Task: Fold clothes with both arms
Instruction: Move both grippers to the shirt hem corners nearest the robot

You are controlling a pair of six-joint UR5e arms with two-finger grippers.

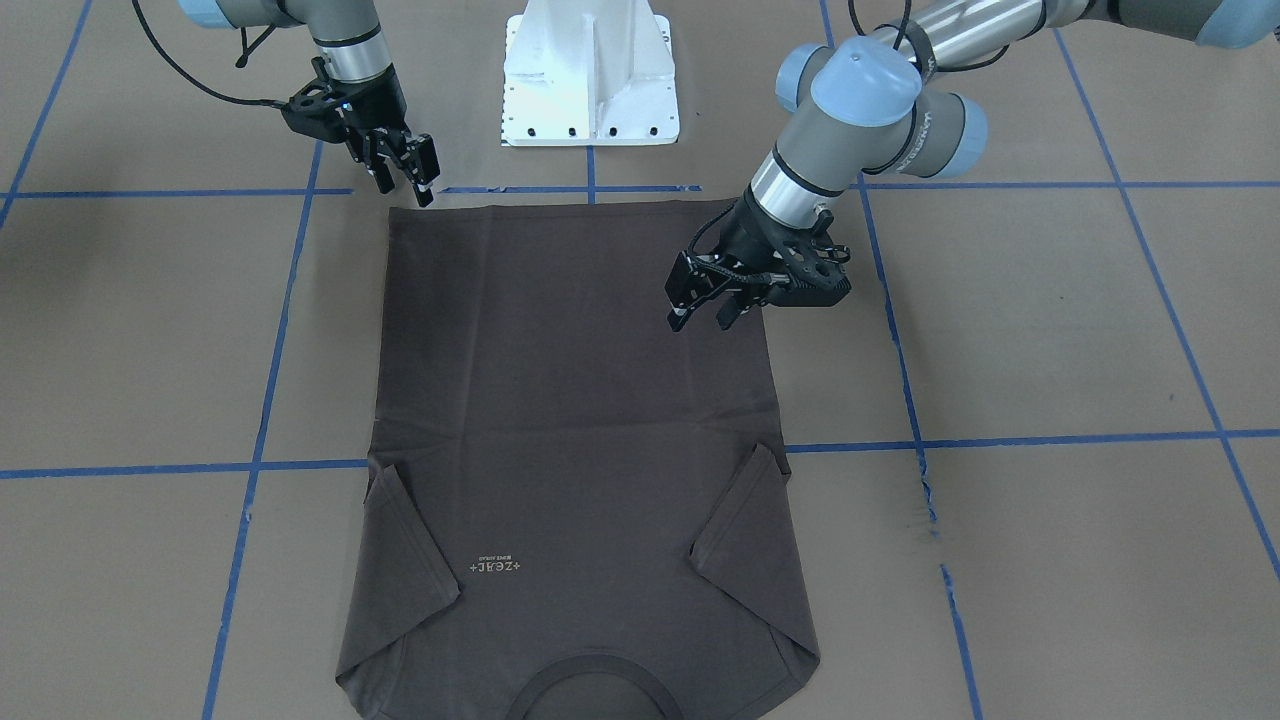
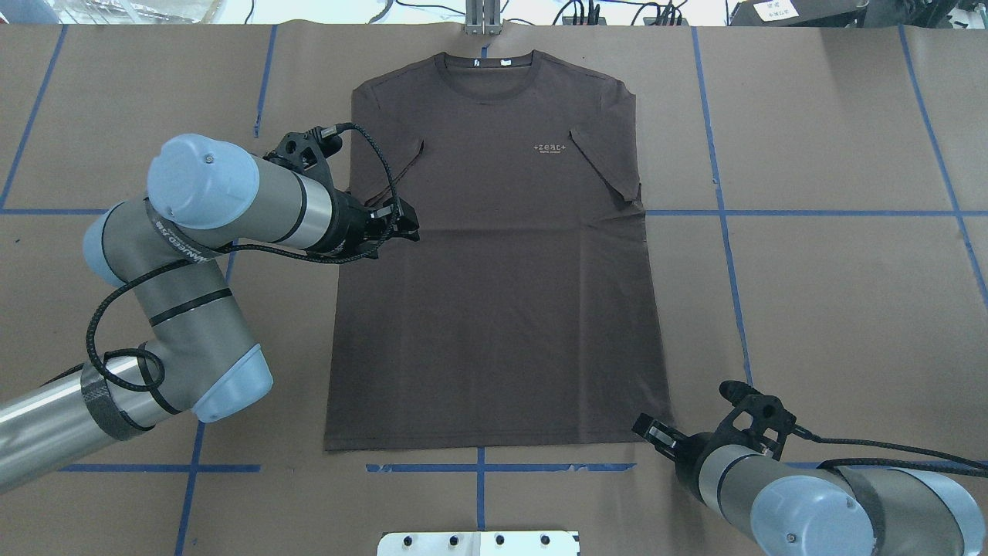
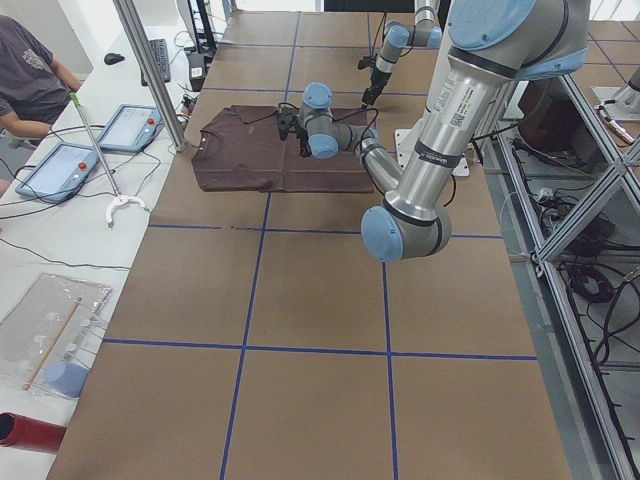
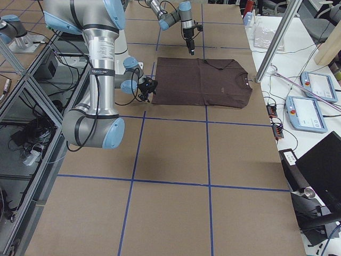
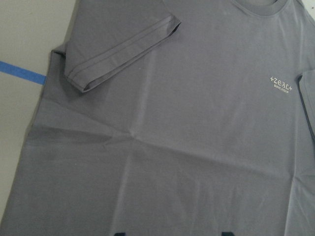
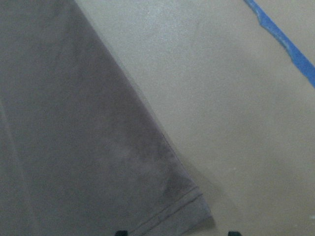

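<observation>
Overhead view, read left to right.

The left arm [image 2: 201, 197] is entering from the lower left of the frame and reaching toward the centre. The left pincer [image 2: 403, 222] is hanging at mid-left, over the left-hand edge of the T-shirt [image 2: 494, 293], just below the folded sleeve [image 2: 386, 174]. Its jaws are standing wide apart and gripping nothing. In the left wrist view its fingertips [image 5: 121, 233] are showing well separated at the bottom edge, with smooth cloth lying beyond them.

The T-shirt is lying flat and front up at the centre of the brown tabletop [image 2: 834, 309], which is carrying blue tape [image 2: 803, 212] lines. The collar [image 2: 485, 86] is pointing toward the top edge and the hem is running along the lower part of the frame. Both sleeves are lying folded inward over the body. The print [image 2: 551, 147] is showing right of centre on the chest. The white base [image 2: 478, 543] is sitting at bottom centre, apart from the hem.

The right arm [image 2: 818, 506] is entering from the lower right corner. The right pincer [image 2: 650, 429] is sitting just beside the hem's right-hand corner. Its jaws are standing open and holding nothing. In the right wrist view that corner [image 6: 194, 214] is lying ahead of the gap between the two tips at the bottom edge. Whether the tips are touching the cloth cannot be told.
</observation>
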